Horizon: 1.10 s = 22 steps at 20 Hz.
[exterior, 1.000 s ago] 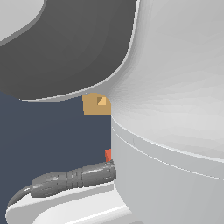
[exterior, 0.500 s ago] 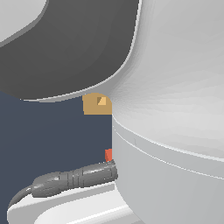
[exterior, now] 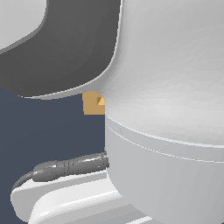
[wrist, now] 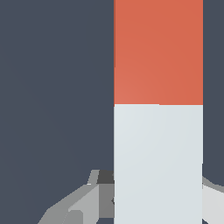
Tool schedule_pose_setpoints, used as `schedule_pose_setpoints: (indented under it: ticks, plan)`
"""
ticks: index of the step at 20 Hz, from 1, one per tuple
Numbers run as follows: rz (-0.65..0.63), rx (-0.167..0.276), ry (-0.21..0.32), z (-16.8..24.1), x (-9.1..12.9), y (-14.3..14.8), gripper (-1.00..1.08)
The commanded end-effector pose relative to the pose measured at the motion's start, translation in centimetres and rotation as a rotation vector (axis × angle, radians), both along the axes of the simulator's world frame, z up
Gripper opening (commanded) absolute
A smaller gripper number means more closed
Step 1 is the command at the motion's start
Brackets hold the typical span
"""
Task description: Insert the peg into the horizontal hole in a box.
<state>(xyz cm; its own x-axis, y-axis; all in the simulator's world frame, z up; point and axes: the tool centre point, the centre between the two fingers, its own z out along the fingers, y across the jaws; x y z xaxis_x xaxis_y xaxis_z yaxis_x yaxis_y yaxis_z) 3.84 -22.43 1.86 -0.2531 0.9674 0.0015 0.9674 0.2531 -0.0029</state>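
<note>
In the wrist view the peg [wrist: 157, 109] fills the middle, its orange-red half [wrist: 157, 52] leading away from the pale grey-white half. My gripper [wrist: 157, 186] closes around the grey-white half, one finger [wrist: 94, 194] against one side and the other finger [wrist: 213, 192] against the opposite side. In the exterior view only part of the tan box [exterior: 92, 104] shows, with its small hole [exterior: 100, 101] at the edge of the arm. Of the peg, only a thin red sliver [exterior: 105, 149] shows there. The gripper is hidden in that view.
My arm's large white links [exterior: 166, 131] and a dark grey link [exterior: 65, 48] block most of the exterior view. A grey cable [exterior: 70, 167] lies over the white base [exterior: 61, 197]. The floor [exterior: 43, 131] is dark blue-grey.
The orange-red bit of the peg seen beside the arm in the exterior view has almost vanished behind the white link. The box has not moved.
</note>
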Motion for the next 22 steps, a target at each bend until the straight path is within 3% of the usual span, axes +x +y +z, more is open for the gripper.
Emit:
schedule_pose_setpoints:
  ticks: [1, 10, 22]
  plan:
    - [-0.005, 0.000, -0.003, 0.3, -0.2, 0.7, -1.00]
    - [-0.047, 0.000, -0.003, 1.1, -2.4, 5.2, -1.00]
    - [-0.149, -0.001, -0.003, 3.0, -6.6, 16.5, -1.00]
